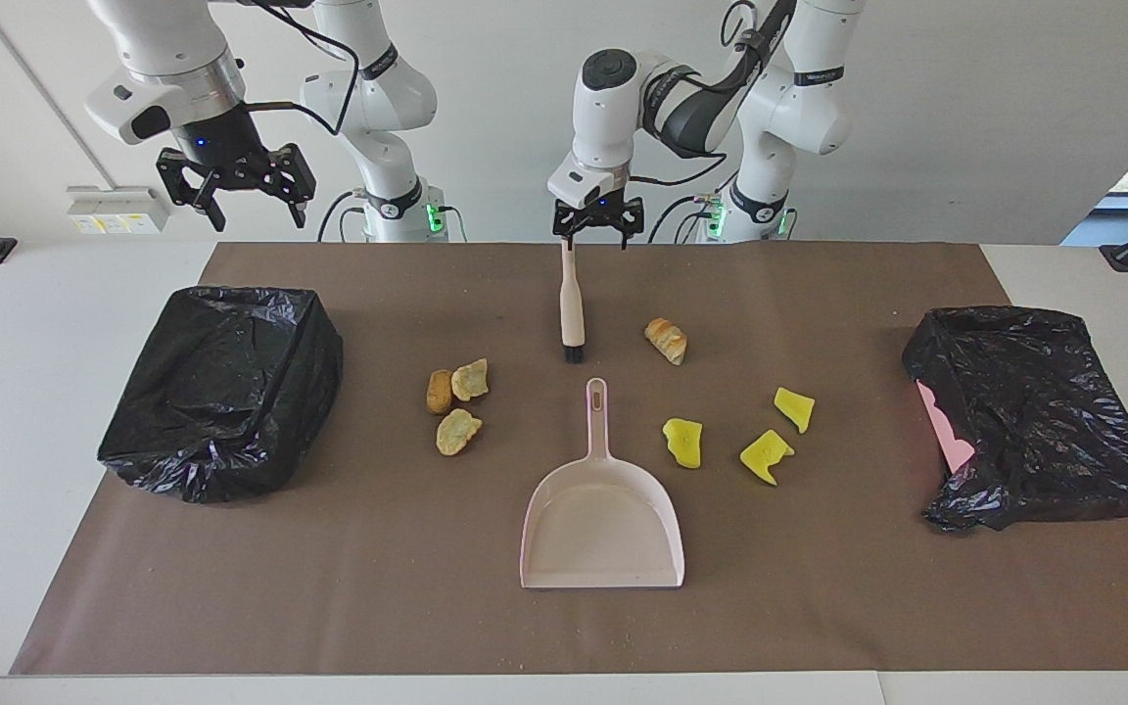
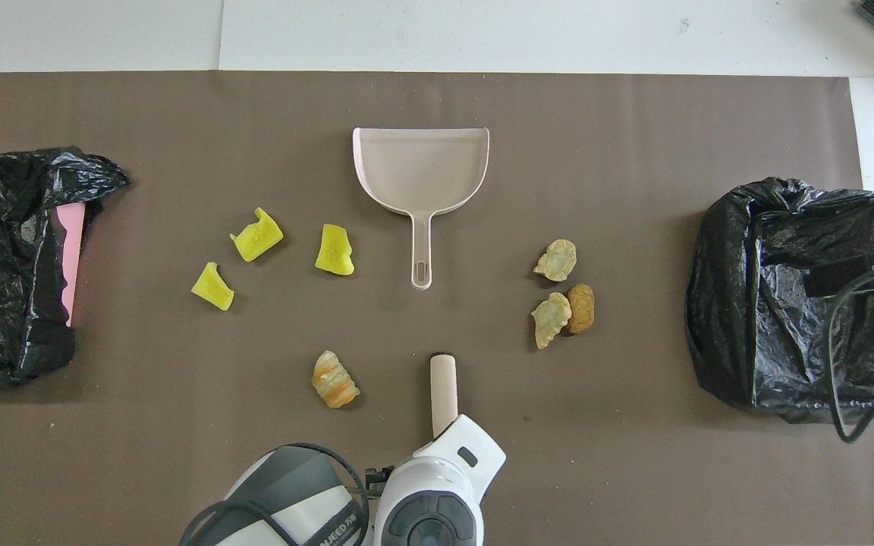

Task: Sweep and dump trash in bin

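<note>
My left gripper [image 1: 596,231] hangs over the brush [image 1: 571,304] handle's robot-end tip, jaws spread, empty — its long axis runs straight away toward the dustpan [image 1: 602,519]. Trash [image 1: 683,443] flanks that line on the counter [image 1: 349,587]; right gripper [image 1: 243,191] waits, jaws open, over the bin [image 1: 221,392].

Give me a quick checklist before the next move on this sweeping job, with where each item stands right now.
1. Left hand over the brush handle: ok.
2. Brush gripped: not yet.
3. Dustpan lying flat, empty: ok.
4. All seven trash scraps on the mat, none in the dustpan: ok.
5. Right hand open, raised, waiting by the bin at its end of the table: ok.
</note>
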Available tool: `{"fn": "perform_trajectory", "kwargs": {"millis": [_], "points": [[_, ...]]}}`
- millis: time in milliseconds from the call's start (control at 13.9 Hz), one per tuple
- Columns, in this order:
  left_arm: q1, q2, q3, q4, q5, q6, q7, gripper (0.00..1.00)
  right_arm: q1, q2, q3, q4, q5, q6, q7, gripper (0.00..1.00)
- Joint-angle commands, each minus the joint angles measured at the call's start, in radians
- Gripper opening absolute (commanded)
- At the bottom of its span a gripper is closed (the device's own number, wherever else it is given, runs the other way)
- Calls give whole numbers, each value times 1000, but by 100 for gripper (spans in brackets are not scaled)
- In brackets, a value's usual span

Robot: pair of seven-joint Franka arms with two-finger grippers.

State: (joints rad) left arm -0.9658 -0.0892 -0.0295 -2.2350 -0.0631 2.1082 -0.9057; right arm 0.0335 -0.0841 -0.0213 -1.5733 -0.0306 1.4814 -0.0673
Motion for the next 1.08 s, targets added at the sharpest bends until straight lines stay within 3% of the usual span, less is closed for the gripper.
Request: {"fn": "perform_trajectory", "kwargs": {"millis": [0,360,1008], "points": [[-53,43,20,-29,-3,99,-18,100,-15,-16,9,-11,8,7,-25,100],[-89,83,19,-78,-3,137,1,100,-15,-17,9,-11,8,0,-25,100],[-99,78,17,-78,-4,110,-12,100,-41,-16,7,-11,5,5,-20,100]]}}
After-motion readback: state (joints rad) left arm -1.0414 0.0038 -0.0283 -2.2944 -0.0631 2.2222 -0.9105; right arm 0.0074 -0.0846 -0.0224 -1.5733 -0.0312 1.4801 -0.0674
